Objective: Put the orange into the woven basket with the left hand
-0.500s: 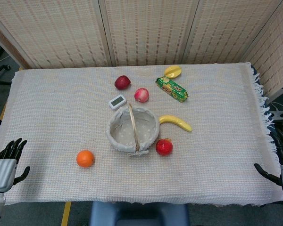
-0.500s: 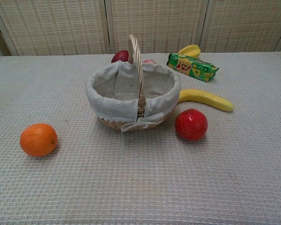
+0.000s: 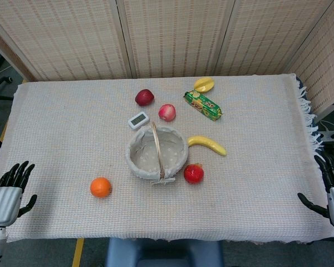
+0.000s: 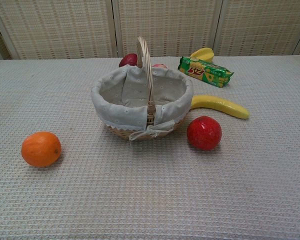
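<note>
- Two robot hands are showing in the head view: the left robot hand point(image 3: 6, 196) is hanging off the near left edge of the worktop point(image 3: 61, 128), fingers spread and holding nothing, and the right robot hand point(image 3: 333, 192) is hanging off the near right edge, also spread and holding nothing.
- From above, the orange point(image 3: 101, 187) is lying on the cloth near the front, well apart from the left robot hand and to the front left of the basket point(image 3: 134, 158), not touching it.
- Around the basket, a red fruit point(image 3: 193, 173) is sitting just beside its front right, a banana point(image 3: 207, 144) is lying to its right, and a small white timer point(image 3: 138, 120) is lying just behind it.
- Farther back, a dark red apple point(image 3: 145, 97), a pink apple point(image 3: 167, 112), a green snack packet point(image 3: 202, 105) and a yellow fruit point(image 3: 204, 84) are resting.
- In the chest view, the orange point(image 4: 41, 148) is sitting at the left on the worktop point(image 4: 150, 200), apart from the basket point(image 4: 140, 107), whose handle is standing upright.
- The red fruit point(image 4: 204, 132) is sitting just right of the basket, with the banana point(image 4: 220, 105) and green snack packet point(image 4: 205, 71) behind it; neither robot hand is showing here.
</note>
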`<state>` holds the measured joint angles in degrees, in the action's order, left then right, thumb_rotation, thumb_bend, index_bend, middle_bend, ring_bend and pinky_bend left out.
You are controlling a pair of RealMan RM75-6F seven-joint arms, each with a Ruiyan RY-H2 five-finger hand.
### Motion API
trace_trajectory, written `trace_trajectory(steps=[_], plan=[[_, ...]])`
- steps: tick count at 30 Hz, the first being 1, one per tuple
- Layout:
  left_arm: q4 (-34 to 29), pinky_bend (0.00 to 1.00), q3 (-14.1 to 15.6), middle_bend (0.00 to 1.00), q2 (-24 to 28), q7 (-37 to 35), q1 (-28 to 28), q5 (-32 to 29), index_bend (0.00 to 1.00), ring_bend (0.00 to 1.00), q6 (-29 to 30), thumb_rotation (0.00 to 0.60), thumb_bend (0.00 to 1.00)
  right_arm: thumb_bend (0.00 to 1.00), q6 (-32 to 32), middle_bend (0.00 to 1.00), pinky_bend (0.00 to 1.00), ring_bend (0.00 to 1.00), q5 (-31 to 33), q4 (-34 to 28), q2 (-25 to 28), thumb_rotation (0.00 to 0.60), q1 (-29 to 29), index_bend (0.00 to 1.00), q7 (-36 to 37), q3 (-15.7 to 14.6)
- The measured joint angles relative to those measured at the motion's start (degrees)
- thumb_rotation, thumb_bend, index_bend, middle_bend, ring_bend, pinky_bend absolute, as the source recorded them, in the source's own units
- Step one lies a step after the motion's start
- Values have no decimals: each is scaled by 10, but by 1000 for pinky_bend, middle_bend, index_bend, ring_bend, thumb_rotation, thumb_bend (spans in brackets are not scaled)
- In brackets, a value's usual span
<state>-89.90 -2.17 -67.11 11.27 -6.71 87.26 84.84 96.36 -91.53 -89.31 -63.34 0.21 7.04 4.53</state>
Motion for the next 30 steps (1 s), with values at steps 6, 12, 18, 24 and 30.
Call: trace_trajectory(steps=[6,12,18,24,30], plan=[[9,122,5,0,-13,13,-21,8,0,0,-35,600,339,29,-17,0,42,0,-2,-4,2,600,5,0,-9,-5],[-12,118,4,0,-18,45,-54,-3,0,0,-93,600,335,29,-26,0,42,0,-3,-2,5,600,11,0,-3,-5],[-39,118,1,0,-32,74,-87,-21,0,0,-150,600,329,29,-31,0,42,0,-6,-2,8,600,13,0,-1,-7],[-63,118,1,0,-53,91,-117,-55,0,0,-208,600,329,29,-32,0,42,0,-7,-1,10,600,13,0,3,-8],[-84,118,5,0,-66,103,-138,-74,0,0,-237,600,329,29,-34,0,42,0,-7,-2,10,600,14,0,1,-8]])
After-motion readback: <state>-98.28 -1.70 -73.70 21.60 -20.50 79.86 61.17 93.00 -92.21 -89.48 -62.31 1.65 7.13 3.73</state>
